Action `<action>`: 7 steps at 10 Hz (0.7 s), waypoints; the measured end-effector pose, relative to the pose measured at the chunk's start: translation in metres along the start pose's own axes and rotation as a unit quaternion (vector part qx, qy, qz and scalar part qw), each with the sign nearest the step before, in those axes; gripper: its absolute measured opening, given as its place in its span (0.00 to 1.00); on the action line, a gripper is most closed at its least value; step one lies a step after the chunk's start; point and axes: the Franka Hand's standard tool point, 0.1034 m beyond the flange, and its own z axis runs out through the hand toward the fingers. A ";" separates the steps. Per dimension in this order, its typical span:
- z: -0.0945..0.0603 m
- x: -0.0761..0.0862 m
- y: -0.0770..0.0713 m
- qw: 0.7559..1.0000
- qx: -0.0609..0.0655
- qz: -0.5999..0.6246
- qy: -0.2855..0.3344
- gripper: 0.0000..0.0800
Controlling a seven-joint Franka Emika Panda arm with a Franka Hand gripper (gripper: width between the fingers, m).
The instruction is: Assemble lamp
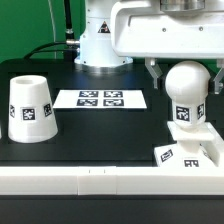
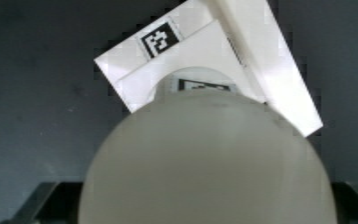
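Note:
The white round-headed bulb [image 1: 187,85] stands upright with its neck on the flat square base [image 1: 200,150] at the exterior view's right front. My gripper [image 1: 187,75] straddles the bulb's head, one finger on each side, and is shut on it. In the wrist view the bulb [image 2: 202,160] fills the space between the dark fingers [image 2: 51,202], and my gripper [image 2: 197,208] sits low around it. Beyond it shows the base [image 2: 247,70] with a tag. The cup-like shade [image 1: 32,108] stands wide end down at the exterior view's left, apart from the arm.
The marker board [image 1: 100,99] lies flat on the black table between the shade and the bulb. A white ledge [image 1: 100,182] runs along the table's front edge. The arm's white base [image 1: 100,40] stands at the back.

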 end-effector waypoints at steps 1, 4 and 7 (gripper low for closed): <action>0.000 0.000 0.000 0.999 0.002 0.033 -0.001 0.72; 0.001 -0.002 -0.002 0.992 0.009 0.124 -0.009 0.72; 0.002 -0.006 -0.003 0.967 0.018 0.252 -0.025 0.72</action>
